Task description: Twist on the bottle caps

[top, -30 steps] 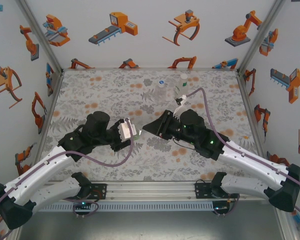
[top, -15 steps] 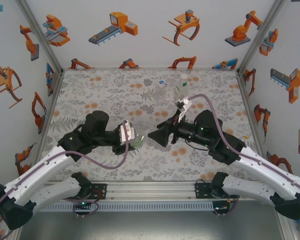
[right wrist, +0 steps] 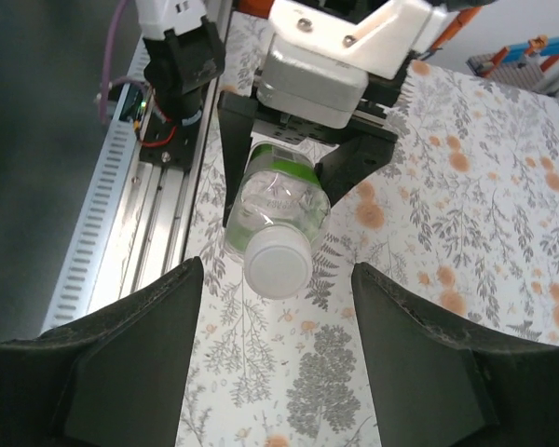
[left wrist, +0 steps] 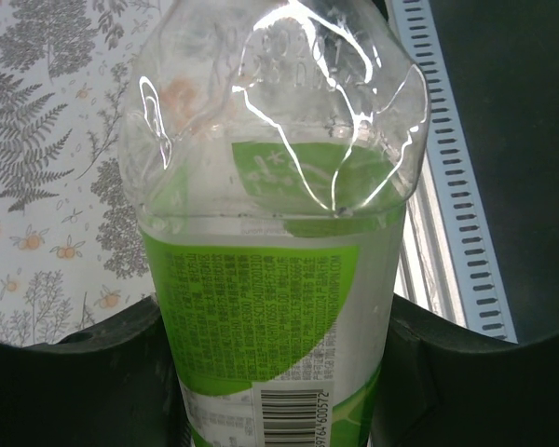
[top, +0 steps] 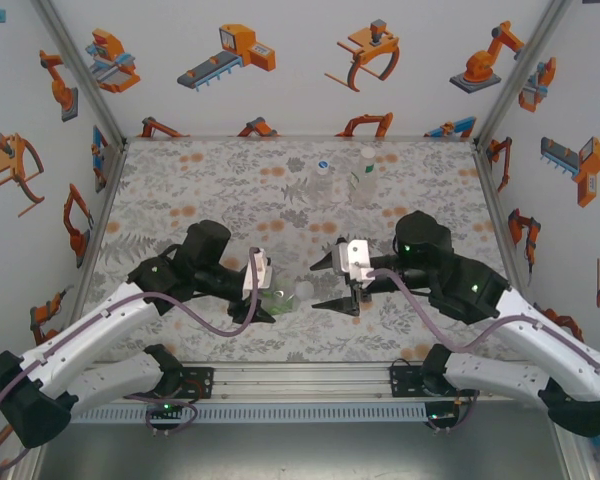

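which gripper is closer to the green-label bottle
Left. The left gripper is shut on the green-label bottle, around its body; the right gripper is open, facing its white cap across a small gap.

Your left hand (left wrist: 279, 382) clamps a clear, green-labelled bottle (left wrist: 270, 298), dark fingers (left wrist: 70, 396) at both sides, above the floral counter (left wrist: 47, 186) and slotted rail (left wrist: 447, 214).
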Robot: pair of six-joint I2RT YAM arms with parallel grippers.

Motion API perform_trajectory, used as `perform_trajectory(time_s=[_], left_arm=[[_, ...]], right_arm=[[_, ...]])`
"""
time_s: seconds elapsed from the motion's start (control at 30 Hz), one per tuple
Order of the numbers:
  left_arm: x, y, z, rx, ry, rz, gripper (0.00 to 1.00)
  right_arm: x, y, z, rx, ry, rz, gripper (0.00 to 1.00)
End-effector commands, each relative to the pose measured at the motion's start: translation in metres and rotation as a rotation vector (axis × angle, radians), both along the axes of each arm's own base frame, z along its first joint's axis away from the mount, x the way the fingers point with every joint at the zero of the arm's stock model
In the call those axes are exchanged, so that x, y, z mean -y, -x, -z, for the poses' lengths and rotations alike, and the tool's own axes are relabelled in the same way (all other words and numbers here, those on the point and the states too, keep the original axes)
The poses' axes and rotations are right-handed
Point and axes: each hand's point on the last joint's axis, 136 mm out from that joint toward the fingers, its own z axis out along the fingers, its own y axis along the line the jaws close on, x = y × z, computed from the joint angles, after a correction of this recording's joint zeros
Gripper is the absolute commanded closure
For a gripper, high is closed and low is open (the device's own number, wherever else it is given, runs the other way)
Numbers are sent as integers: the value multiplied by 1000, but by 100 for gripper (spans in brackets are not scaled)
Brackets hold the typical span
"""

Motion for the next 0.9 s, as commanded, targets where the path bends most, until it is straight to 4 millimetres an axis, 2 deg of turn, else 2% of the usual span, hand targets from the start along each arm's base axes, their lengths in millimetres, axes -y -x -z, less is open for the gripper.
perform_trajectory(time_s=[0.0, 0.27, 0.87], left_arm=[[1, 10, -16, 13, 41, 58, 100], [2, 11, -16, 1, 43, 69, 100], [2, 12, -17, 2, 45, 71, 100]], right_arm=[[-2, 11, 4, 55, 16, -97, 42], [-9, 6, 9, 66, -5, -95, 50], [-15, 4, 13, 50, 3, -105, 57]])
